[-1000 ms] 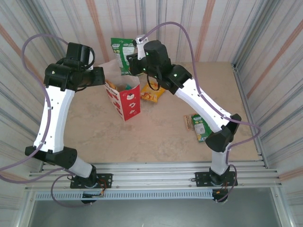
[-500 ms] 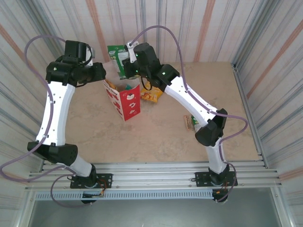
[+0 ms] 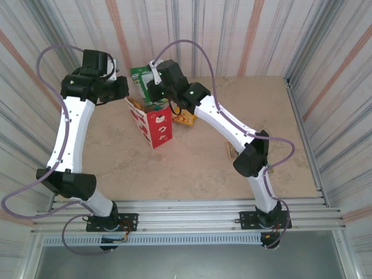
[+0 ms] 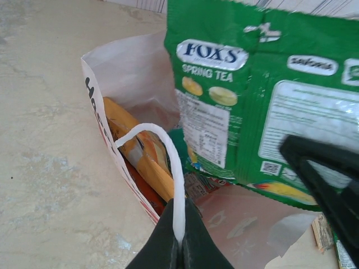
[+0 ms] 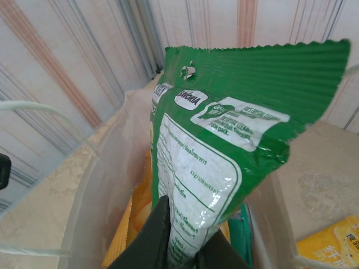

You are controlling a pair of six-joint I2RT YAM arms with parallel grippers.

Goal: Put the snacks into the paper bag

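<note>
leftward over the past second has swung the right arm, bringing a shiny green foil packet [image 5: 224, 129] marked spring tea from beyond the bag to just over its mouth. its right gripper [image 5: 179, 235] is clamped on one edge of the packet, presenting it edge-on to the opening so it can slip in rather than catch the rim; the lower end appears to sit already between the walls. the upright paper bag, white above and red below [image 3: 158, 125], stands toward the far side of the table. the left gripper [image 4: 180, 235] is pinched tight on its thin white loop handle [image 4: 168, 148], seemingly to hold the mouth wide and steady the bag. orange and yellow packets [image 4: 140, 154] lie inside against one wall. one flat yellow-orange packet [image 3: 186, 118] waits on the table just beside the bag. letting go looks like the next call.
</note>
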